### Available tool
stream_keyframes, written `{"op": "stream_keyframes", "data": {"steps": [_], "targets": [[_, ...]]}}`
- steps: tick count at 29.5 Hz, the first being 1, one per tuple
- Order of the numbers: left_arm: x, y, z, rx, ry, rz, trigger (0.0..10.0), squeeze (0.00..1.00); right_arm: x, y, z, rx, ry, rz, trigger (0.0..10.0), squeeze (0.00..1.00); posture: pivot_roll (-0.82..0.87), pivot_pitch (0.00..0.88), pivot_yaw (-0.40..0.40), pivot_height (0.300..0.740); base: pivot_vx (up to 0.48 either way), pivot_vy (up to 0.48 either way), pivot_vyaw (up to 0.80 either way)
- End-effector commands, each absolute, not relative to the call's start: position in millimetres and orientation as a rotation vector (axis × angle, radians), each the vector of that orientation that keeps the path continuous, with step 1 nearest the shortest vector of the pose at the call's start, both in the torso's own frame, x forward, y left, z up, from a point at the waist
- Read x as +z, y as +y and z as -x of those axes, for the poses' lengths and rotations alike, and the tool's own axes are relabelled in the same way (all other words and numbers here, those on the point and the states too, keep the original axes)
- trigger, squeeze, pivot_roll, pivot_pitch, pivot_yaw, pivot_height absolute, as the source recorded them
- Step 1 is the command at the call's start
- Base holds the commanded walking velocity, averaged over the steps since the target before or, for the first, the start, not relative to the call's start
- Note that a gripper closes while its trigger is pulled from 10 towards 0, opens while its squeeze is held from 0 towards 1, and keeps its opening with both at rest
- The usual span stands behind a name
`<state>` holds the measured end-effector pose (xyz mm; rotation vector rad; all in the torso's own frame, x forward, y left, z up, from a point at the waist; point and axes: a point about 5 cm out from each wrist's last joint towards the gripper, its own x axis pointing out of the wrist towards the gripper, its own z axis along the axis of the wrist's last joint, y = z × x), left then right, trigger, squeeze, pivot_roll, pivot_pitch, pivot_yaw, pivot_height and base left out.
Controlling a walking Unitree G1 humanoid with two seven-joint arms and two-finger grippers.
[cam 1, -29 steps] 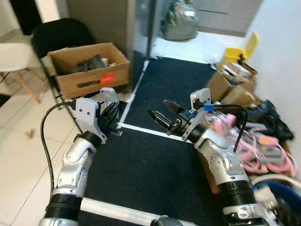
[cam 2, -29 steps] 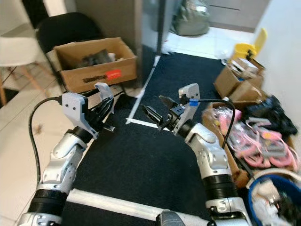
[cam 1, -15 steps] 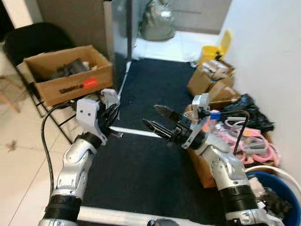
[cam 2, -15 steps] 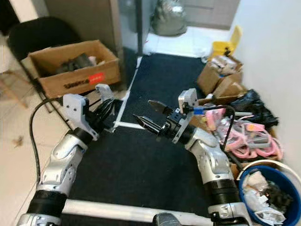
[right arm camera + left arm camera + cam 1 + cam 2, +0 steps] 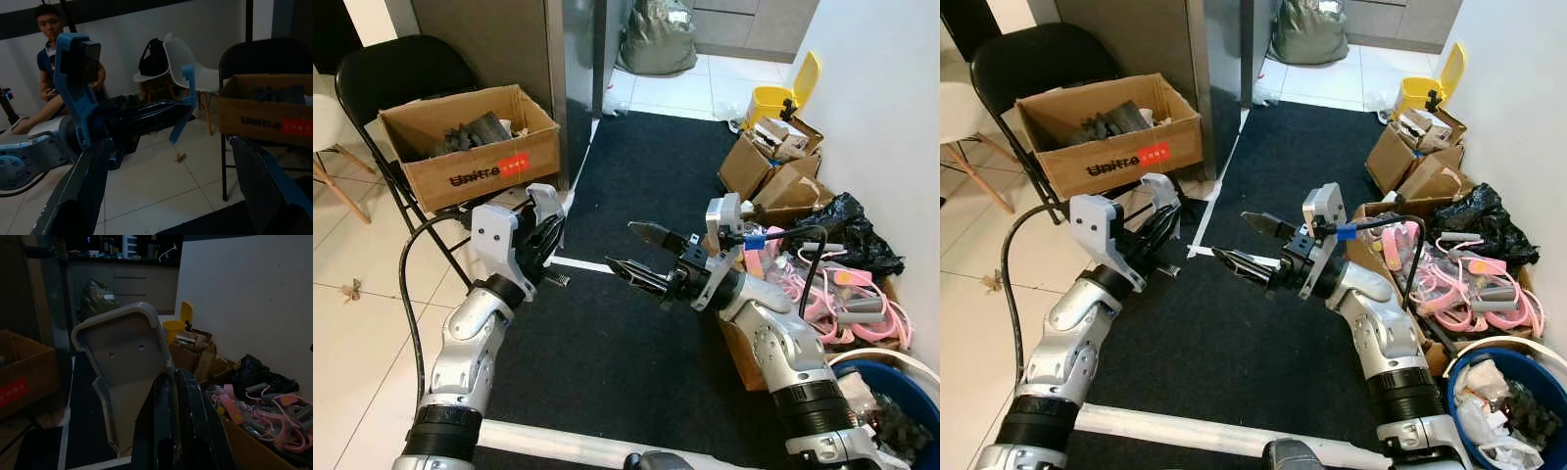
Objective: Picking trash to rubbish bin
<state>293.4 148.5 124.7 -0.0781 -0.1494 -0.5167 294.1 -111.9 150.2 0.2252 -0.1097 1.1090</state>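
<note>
Swung a little since before, shifting chair (image 5: pixel 406 73) and box (image 5: pixel 470 147) in view. Right gripper (image 5: pixel 641 253) spread wide, left gripper (image 5: pixel 546 235) pressed together over mat (image 5: pixel 636 333). Bin (image 5: pixel 1508 401) at right; seated person (image 5: pixel 51 54) seen from right wrist.

A blue round bin (image 5: pixel 1518 387) stands on the floor by the wall, holding crumpled trash (image 5: pixel 1481 411).

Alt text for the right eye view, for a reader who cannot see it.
Both arms are raised over a black carpet: the right gripper has its jaws open and empty, the left gripper has its jaws shut. A cardboard box sits on a black chair; a blue rubbish bin is at the robot's right.
</note>
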Motion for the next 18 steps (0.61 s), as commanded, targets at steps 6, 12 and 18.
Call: {"op": "stream_keyframes", "data": {"steps": [6, 12, 18], "targets": [[122.7, 150.9, -292.2, -0.526, -0.142, 0.072, 10.0, 0.00, 147.9, -114.0, -294.3, 1.106, -0.104, -0.207, 10.0, 0.00, 0.04, 0.000, -0.021, 0.740, 0.298, 0.000, 0.00], [122.6, 151.1, -291.5, -0.528, -0.143, 0.074, 10.0, 0.00, 147.6, -113.9, -294.4, 1.105, -0.105, -0.209, 10.0, 0.00, 0.04, 0.000, -0.021, 0.740, 0.327, 0.000, 0.00], [122.6, 150.9, -291.0, -0.530, -0.144, 0.072, 10.0, 0.00, 147.6, -114.2, -294.4, 1.103, -0.108, -0.205, 10.0, 0.00, 0.04, 0.000, -0.020, 0.740, 0.324, 0.000, 0.00]]}}
